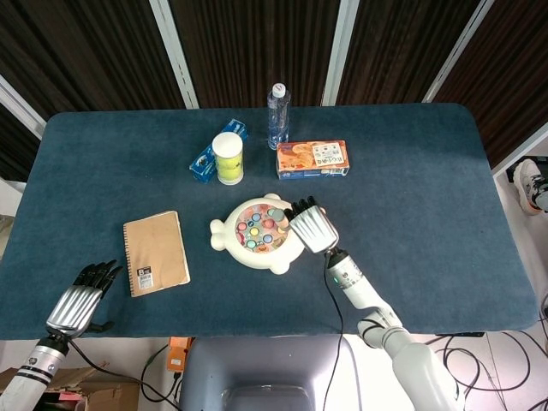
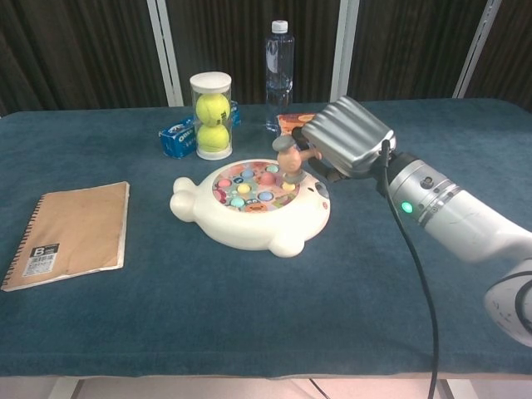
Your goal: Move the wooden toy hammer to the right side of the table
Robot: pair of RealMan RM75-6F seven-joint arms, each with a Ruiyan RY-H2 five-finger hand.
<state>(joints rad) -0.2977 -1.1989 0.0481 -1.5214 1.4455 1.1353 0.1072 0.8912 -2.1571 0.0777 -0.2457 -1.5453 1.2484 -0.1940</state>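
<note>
My right hand (image 2: 347, 137) holds the wooden toy hammer (image 2: 291, 158) by its handle, with the brown head hanging just above the right part of the cream whack-a-mole toy (image 2: 249, 220). In the head view the right hand (image 1: 312, 227) covers the handle, and only the hammer head (image 1: 276, 211) peeks out over the toy (image 1: 257, 235). My left hand (image 1: 79, 300) rests low at the table's front left edge, fingers extended, holding nothing.
A tan notebook (image 1: 155, 252) lies at the left. Behind the toy stand a tube of tennis balls (image 1: 228, 157), a blue packet (image 1: 205, 159), a water bottle (image 1: 277, 116) and an orange snack box (image 1: 312, 159). Bare blue cloth (image 1: 428, 197) covers the right half.
</note>
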